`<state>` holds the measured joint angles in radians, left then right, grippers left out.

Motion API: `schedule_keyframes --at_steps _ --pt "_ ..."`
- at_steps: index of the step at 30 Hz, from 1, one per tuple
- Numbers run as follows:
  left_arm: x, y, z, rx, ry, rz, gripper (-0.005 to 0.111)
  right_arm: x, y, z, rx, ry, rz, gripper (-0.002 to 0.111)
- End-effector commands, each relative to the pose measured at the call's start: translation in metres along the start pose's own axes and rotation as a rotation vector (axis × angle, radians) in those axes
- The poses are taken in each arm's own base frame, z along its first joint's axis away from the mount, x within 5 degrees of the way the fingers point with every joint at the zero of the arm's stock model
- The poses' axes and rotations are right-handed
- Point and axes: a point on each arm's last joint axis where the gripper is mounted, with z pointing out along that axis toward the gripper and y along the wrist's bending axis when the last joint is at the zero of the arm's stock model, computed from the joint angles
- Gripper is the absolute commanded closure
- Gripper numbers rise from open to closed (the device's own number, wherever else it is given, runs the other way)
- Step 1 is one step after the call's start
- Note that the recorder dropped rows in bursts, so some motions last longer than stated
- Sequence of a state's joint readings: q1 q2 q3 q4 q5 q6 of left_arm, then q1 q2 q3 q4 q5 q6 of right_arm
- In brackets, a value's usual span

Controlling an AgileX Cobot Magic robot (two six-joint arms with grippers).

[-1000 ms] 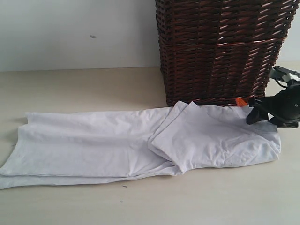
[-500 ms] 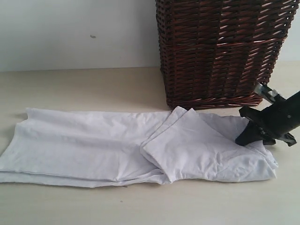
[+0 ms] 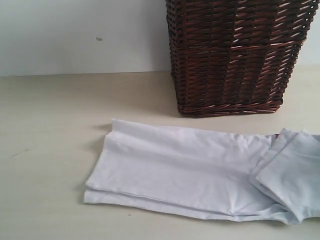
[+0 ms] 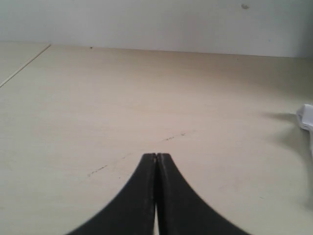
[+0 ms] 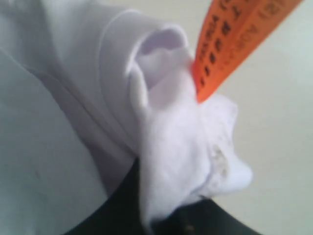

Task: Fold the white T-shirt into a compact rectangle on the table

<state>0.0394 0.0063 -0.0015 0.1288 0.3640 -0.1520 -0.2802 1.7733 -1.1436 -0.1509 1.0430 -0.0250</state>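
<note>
White cotton fills the right wrist view. The right gripper [image 5: 161, 218] has its dark jaws nipped tight on a bunched fold of the white T-shirt [image 3: 185, 172], and an orange tag [image 5: 234, 39] pokes out just beside the pinch. In the exterior view the shirt lies flat on the table [image 3: 50, 150] as a long band with its sides folded in lengthwise. It sits in front of the dark wicker basket [image 3: 235, 55] and apart from it. A sleeve [image 3: 295, 170] lies turned over the band near the right edge, where the cloth runs out of frame, so the gripped end is not seen there. The left gripper [image 4: 156, 156] is held well above bare table, its jaws pressed together on nothing, with a corner of the shirt in sight but apart from it. I judge the lengthwise fold done and the crosswise fold in hand. Next, the held end wants lifting, carrying over towards the free end and laying down square, without dragging the layers askew
</note>
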Motion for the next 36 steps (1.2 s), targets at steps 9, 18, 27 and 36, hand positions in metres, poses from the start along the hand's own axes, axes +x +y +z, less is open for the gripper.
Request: schedule_keyframes --at_steps 9,18,27,36 --pt "-0.001 0.0 0.0 0.001 -0.013 -0.004 0.107 -0.001 0.06 -0.116 -0.199 -0.23 -0.12 0.108" --pt "-0.001 0.0 0.0 0.001 -0.013 -0.004 0.107 0.038 0.187 -0.134 -0.419 -0.199 -0.446 0.108" --pt "-0.001 0.0 0.0 0.001 -0.013 -0.004 0.107 0.07 0.307 -0.11 -0.544 -0.274 -0.561 0.108" --pt "-0.001 0.0 0.0 0.001 -0.013 -0.004 0.107 0.088 0.406 -0.038 -0.574 -0.262 -0.667 0.09"
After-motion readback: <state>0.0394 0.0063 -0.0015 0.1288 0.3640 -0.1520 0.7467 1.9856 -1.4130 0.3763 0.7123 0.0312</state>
